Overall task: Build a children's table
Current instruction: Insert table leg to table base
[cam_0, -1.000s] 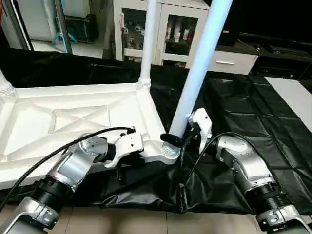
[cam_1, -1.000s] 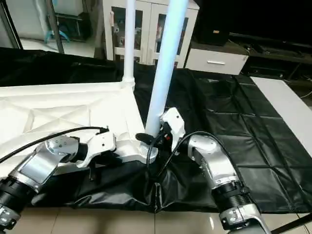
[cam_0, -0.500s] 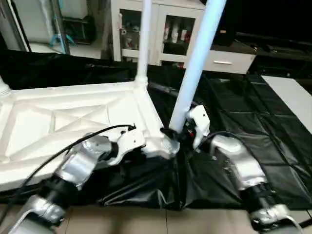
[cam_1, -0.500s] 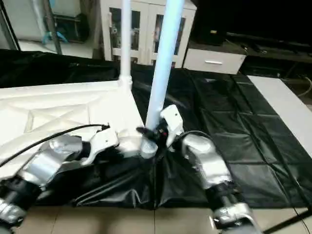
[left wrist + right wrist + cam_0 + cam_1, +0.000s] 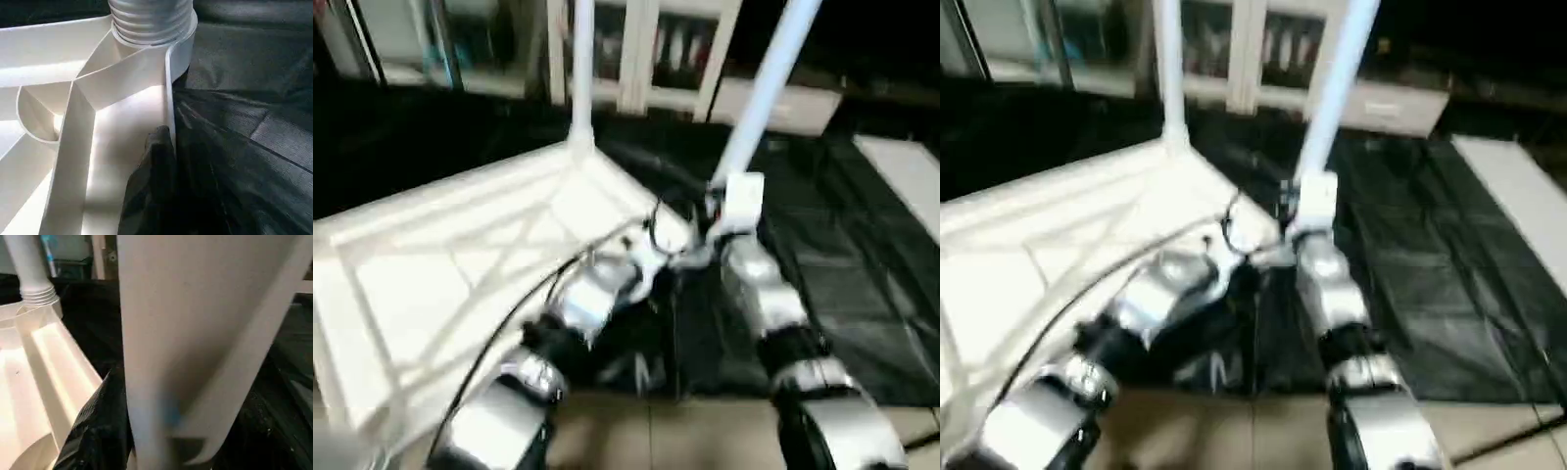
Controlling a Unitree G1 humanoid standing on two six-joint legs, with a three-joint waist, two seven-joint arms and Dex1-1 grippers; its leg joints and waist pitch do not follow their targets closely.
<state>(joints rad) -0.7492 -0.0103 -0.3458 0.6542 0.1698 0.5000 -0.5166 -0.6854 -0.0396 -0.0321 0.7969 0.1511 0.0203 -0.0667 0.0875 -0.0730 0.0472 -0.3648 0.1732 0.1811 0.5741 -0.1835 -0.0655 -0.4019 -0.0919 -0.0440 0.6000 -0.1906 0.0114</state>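
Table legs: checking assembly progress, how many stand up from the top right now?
3: one leg at the far corner, one leg at the near corner by the right gripper, one leg at the bottom left edge. Others may be out of frame.

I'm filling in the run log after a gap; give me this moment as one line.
stage: leg fitting | right gripper: around near-corner leg | left gripper: shut, at tabletop rim | far leg: upright in socket

Upturned table top (image 5: 460, 264), three legs (image 5: 766, 93)

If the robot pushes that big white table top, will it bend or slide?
The table top probably stays stiff: ribs cross its underside. It may slide, since it lies on a smooth black sheet. Being hollow plastic, it is likely light for its size.
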